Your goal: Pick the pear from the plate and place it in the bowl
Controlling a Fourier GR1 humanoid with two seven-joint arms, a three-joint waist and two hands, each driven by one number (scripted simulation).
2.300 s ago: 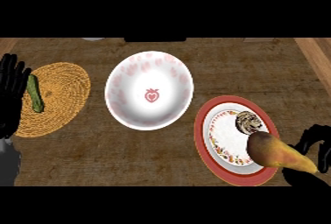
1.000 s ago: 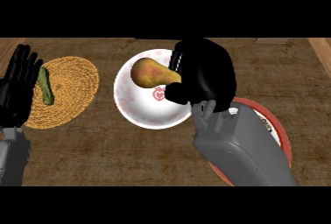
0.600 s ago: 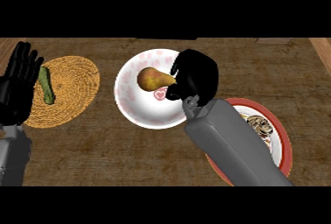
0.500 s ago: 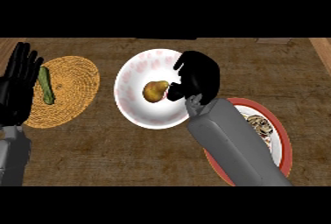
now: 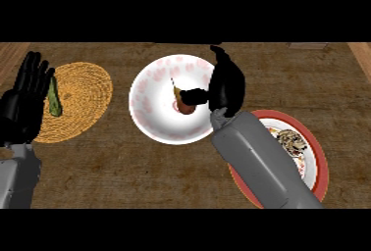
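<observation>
- The wooden counter (image 5: 130, 171) fills the view, and everything else sits on it.
- The right forearm (image 5: 261, 162) comes in big from the lower edge, a grey limb slanting up toward the centre and covering the left part of the plate.
- There's the white bowl (image 5: 156, 115) with its pink pattern, dead centre, and the pear is inside it!
- The red-rimmed plate (image 5: 319, 169) lies right of the bowl, well clear of the pear, with a patterned middle showing.
- A round woven mat (image 5: 83, 115) sits at the left, just apart from the bowl.
- The left hand (image 5: 22, 105) rests at the left edge, fingers straight and pointing up, holding nothing.
- The right hand (image 5: 228, 88) hangs over the bowl's right rim, fingers stretched straight away from the robot and not wrapped round anything. Its thumb reaches toward the pear; I cannot tell whether they touch.
- The pear (image 5: 185, 103), brownish, lies near the bowl's middle, narrow end toward the far side.
- A small green vegetable (image 5: 54, 98) lies on the mat's left side, just beside the left hand's fingers.
</observation>
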